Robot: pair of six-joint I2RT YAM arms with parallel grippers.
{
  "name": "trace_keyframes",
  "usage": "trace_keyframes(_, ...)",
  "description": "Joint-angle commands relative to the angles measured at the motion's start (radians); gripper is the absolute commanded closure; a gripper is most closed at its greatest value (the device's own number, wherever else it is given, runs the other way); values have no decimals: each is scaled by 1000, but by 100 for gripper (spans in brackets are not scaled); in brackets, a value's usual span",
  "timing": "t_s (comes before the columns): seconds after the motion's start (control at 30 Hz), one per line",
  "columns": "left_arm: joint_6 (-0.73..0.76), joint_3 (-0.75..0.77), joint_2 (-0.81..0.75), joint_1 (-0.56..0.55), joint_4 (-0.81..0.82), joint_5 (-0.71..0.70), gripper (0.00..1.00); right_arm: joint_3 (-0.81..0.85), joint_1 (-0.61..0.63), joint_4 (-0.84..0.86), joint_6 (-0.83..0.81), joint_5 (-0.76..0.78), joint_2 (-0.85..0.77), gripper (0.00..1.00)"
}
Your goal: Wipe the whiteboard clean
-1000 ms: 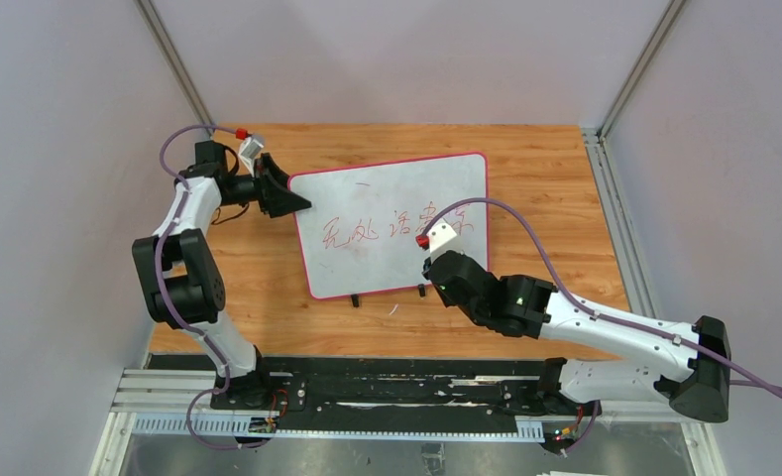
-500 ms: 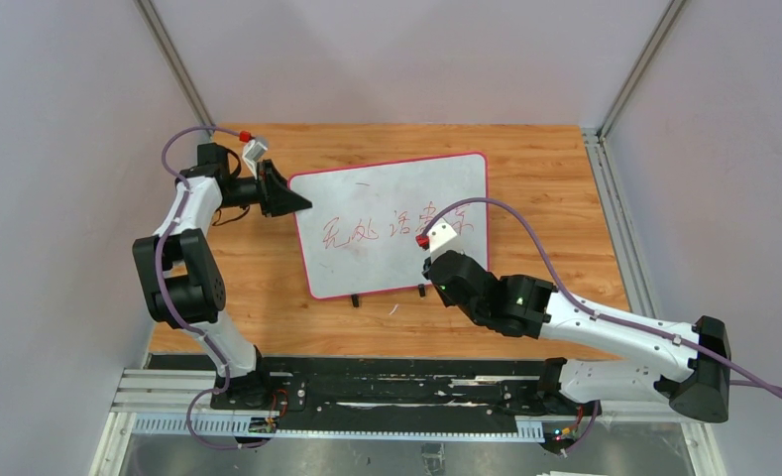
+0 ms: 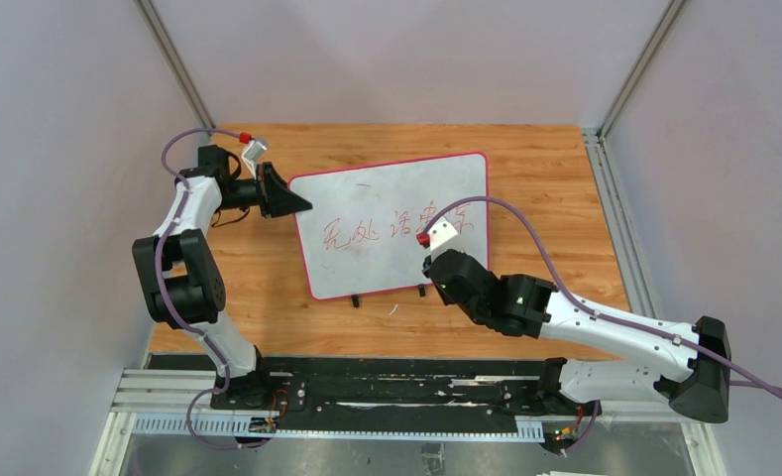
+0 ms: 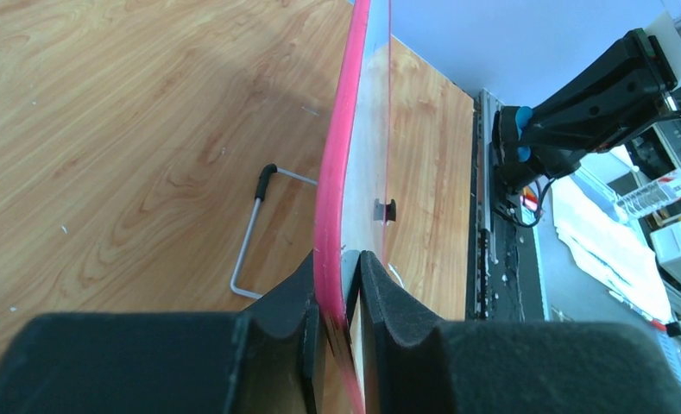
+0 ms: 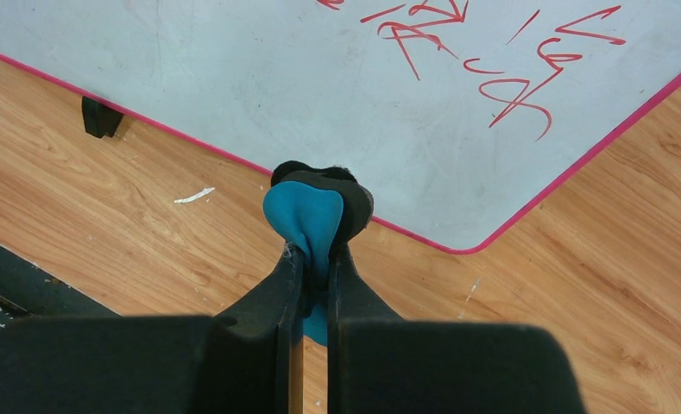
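The whiteboard (image 3: 387,183), pink-rimmed with red handwriting (image 3: 396,226) across its middle, stands propped up on the wooden table. My left gripper (image 3: 302,206) is at its left edge. In the left wrist view the fingers press both faces of the pink rim (image 4: 337,190), so the left gripper (image 4: 338,267) is shut on it. My right gripper (image 3: 444,273) hovers at the board's near right corner. In the right wrist view the right gripper (image 5: 315,254) is shut on a blue eraser (image 5: 306,216), which sticks out past the fingertips over the board's near edge (image 5: 406,228). The red strokes (image 5: 492,78) lie beyond it.
A bent wire stand (image 4: 255,233) lies on the wood beside the board's edge. Small black feet (image 3: 355,299) (image 5: 99,116) stick out from the near edge. Grey walls close in both sides, and a black rail (image 3: 396,382) runs along the table front.
The left gripper's jaws have closed onto the whiteboard's left edge. The right arm and the eraser have stayed in place.
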Motion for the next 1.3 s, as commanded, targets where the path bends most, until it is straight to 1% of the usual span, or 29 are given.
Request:
trace_keyframes(0.0,44,30,-26,-1,18,-30,94,8,-13,21,-3,69,1,99)
trace_keyframes(0.1,47,29,-24,-1,18,-32,97,-6,-13,49,-4,168,-5,99)
trace_keyframes(0.2,51,30,-20,-1,18,-40,100,-45,-20,128,-26,303,-7,99)
trace_keyframes(0.23,52,30,-19,-1,18,-43,100,-59,-29,180,-42,334,-3,99)
trace_keyframes(0.3,55,29,-15,-1,18,-48,100,-83,-56,263,-88,360,4,99)
trace_keyframes(0.4,61,30,-9,0,14,-52,100,-120,-110,388,-138,340,8,99)
trace_keyframes(0.5,60,34,-1,-1,11,-52,100,-146,-216,452,-149,227,2,99)
trace_keyframes(0.7,69,42,5,-1,0,-58,100,-207,-524,545,-117,-216,-74,99)
trace_keyframes(0.83,68,45,11,-1,-1,-52,100,-212,-660,580,-122,-423,-93,99)
trace_keyframes(0.9,68,46,14,-1,-2,-51,100,-213,-684,593,-116,-481,-100,99)
trace_keyframes(1.07,70,46,17,-1,-1,-51,100,-235,-687,624,-77,-540,-111,99)
trace_keyframes(1.27,69,48,19,-1,-2,-55,100,-246,-681,621,-16,-511,-44,99)
